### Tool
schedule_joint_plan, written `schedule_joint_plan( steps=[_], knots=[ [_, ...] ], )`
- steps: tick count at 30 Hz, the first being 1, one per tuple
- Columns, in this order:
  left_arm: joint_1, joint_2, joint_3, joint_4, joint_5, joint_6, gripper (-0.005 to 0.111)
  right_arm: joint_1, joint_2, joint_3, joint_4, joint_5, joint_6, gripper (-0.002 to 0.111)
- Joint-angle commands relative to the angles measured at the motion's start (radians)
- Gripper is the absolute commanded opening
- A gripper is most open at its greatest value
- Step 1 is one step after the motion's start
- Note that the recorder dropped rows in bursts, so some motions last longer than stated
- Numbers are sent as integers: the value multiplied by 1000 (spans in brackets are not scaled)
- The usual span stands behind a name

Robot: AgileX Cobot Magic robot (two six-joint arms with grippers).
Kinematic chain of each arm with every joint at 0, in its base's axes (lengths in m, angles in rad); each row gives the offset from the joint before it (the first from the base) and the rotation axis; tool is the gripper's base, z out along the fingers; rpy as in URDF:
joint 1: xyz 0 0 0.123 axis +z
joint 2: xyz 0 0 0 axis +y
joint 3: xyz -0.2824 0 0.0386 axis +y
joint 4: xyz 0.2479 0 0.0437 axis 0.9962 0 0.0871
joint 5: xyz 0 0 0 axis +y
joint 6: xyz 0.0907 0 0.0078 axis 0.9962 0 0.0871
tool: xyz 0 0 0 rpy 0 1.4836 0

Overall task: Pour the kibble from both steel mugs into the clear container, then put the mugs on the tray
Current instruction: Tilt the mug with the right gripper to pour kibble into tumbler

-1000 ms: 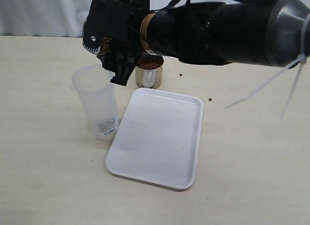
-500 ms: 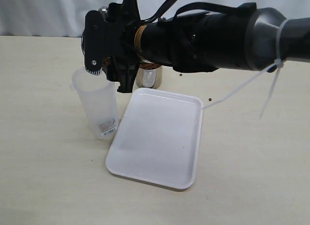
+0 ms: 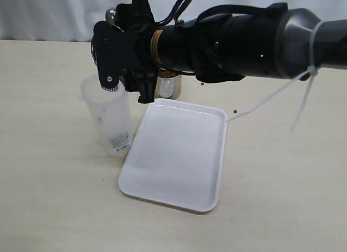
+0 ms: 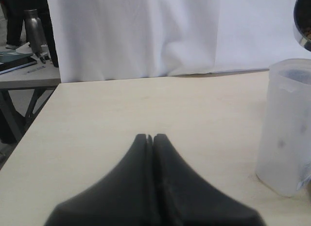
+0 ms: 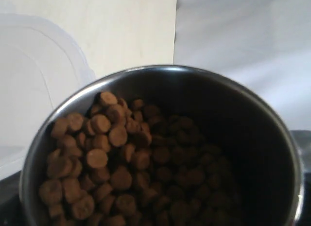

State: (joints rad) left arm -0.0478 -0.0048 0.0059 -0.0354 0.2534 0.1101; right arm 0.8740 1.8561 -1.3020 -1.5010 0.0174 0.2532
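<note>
My right gripper reaches across from the right and is shut on a steel mug, held tilted above the clear container. In the right wrist view this mug is full of kibble. No pellets show inside the container. The second steel mug, also holding kibble, stands behind the white tray. My left gripper is shut on nothing, well above the table and well short of the container.
Two stray pellets lie on the table right of the tray. A white curtain hangs behind the table's far edge. Past the table's side edge stands another table with a bottle.
The right arm has shifted slightly down and toward the container, tipping the mug further over its mouth. No pellets show yet inside the container. The left gripper has stayed shut.
</note>
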Motion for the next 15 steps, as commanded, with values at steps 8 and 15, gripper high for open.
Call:
schedule_joint_plan(
  steps=[8, 15],
  knots=[
    [2, 5, -6, -1, -12, -2, 0, 2, -7, -11, -10, 15, -91, 5],
    [2, 5, -6, -1, -12, -2, 0, 2, -7, -20, -61, 15, -91, 5]
  ],
)
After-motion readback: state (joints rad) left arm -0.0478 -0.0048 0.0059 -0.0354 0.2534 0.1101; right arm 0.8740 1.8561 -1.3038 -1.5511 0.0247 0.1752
